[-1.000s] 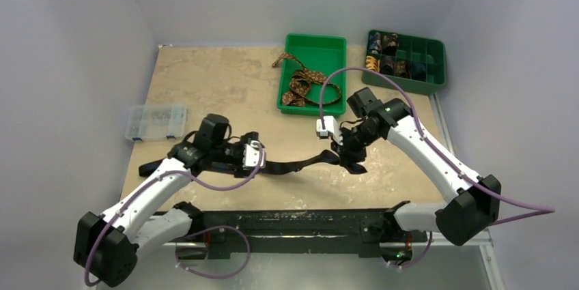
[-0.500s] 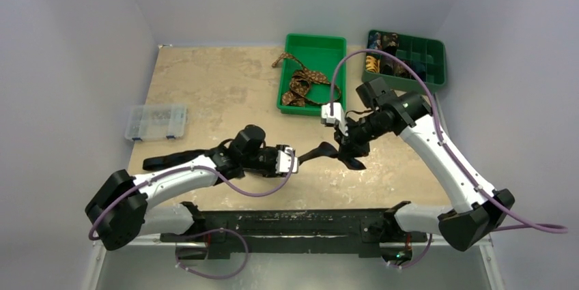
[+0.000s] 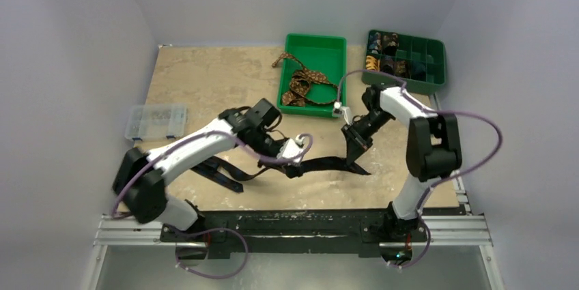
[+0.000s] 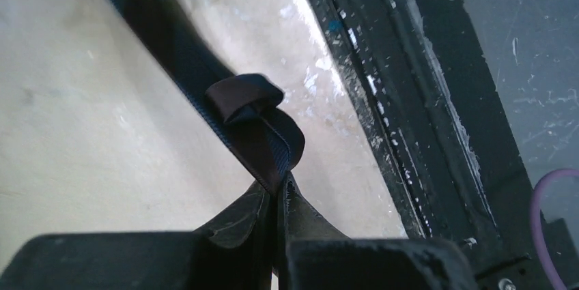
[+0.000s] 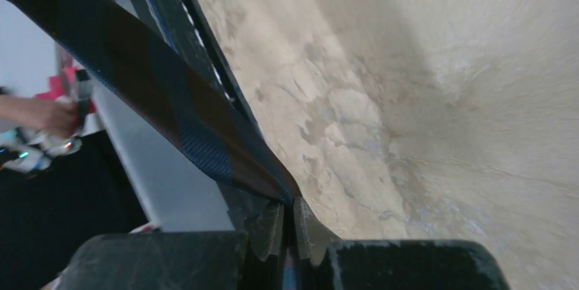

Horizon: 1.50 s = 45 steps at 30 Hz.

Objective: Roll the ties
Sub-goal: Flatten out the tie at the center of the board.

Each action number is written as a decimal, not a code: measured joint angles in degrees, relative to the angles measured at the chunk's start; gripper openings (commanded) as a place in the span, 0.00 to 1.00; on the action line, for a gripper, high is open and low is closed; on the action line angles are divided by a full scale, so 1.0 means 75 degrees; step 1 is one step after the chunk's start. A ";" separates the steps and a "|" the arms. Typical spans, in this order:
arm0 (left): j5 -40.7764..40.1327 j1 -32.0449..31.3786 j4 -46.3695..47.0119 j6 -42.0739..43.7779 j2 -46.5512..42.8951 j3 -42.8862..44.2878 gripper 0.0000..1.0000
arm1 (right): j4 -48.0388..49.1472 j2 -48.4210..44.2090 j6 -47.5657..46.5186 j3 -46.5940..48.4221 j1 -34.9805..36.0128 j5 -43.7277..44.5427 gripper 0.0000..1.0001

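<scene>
Right now your left gripper (image 3: pixel 294 166) is pinched tight on the dark tie (image 3: pixel 331 164), near the front middle of the table (image 3: pixel 205 78). Your left wrist view shows its fingers (image 4: pixel 235 222) pressed together on a fold of the fabric, with a small loose loop of tie bunched just beyond the tips. It is a fold, not a finished coil. Your right gripper (image 3: pixel 356 148) is clamped as well, nose down, holding the same tie towards its wide end. In your right wrist view the navy cloth runs up and away to the left from between the closed fingers (image 5: pixel 266 232). Between the two grippers the tie shows as a short dark band, and from overhead you cannot tell whether it rests on the table or hangs just above it. Left of your left gripper the narrow part trails back under the arm and lies doubled on the tabletop in a flat V. The brown tie (image 3: pixel 304 85) sits loose and tangled in the green tray (image 3: pixel 315 36) at the far edge, one end hanging over the tray's left rim. Just right of it the green divided box (image 3: pixel 431 58) holds small rolled coils (image 3: pixel 386 65) in its left compartments. A clear plastic case (image 3: pixel 156 121) lies near the table's left edge, well apart from both grippers
</scene>
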 measured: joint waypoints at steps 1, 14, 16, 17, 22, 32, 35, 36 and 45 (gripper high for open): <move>0.0079 0.0160 -0.0370 0.0114 0.0589 0.0396 0.04 | 0.0006 0.0396 -0.0099 -0.0125 -0.0058 0.0050 0.00; -0.0428 0.1495 -0.2876 0.0178 0.4444 0.3156 0.21 | 0.1527 0.1288 0.0012 -0.0472 -0.0219 0.2124 0.54; -0.0580 0.1489 -0.2908 0.0093 0.4468 0.3235 0.23 | 0.1894 0.1250 0.0274 -0.0466 -0.0233 0.2460 0.60; -0.0659 0.1489 -0.2906 0.0032 0.4476 0.3238 0.24 | 0.2052 0.1192 0.0396 -0.0466 -0.0236 0.2614 0.66; -0.0988 0.1489 -0.2626 -0.0289 0.4436 0.3077 0.26 | 0.2483 0.0143 0.0536 -0.0490 -0.0283 0.3048 0.62; -0.1682 0.1789 -0.0114 -0.2025 0.1084 0.0673 0.46 | 0.3013 -0.1145 0.0691 -0.1093 0.0568 0.3267 0.33; -0.1909 0.1737 -0.0017 -0.1970 0.0428 0.0376 0.59 | 0.3290 -0.0379 0.0874 -0.1399 0.0947 0.3450 0.33; -0.2002 0.1740 -0.0047 -0.1862 0.0286 0.0160 0.63 | 0.3378 -0.0175 0.0898 -0.1451 0.0979 0.3564 0.33; -0.2669 0.3418 -0.1338 0.0329 -0.0388 -0.1227 0.61 | 0.4301 -0.0396 0.0530 -0.2454 0.0647 0.4715 0.29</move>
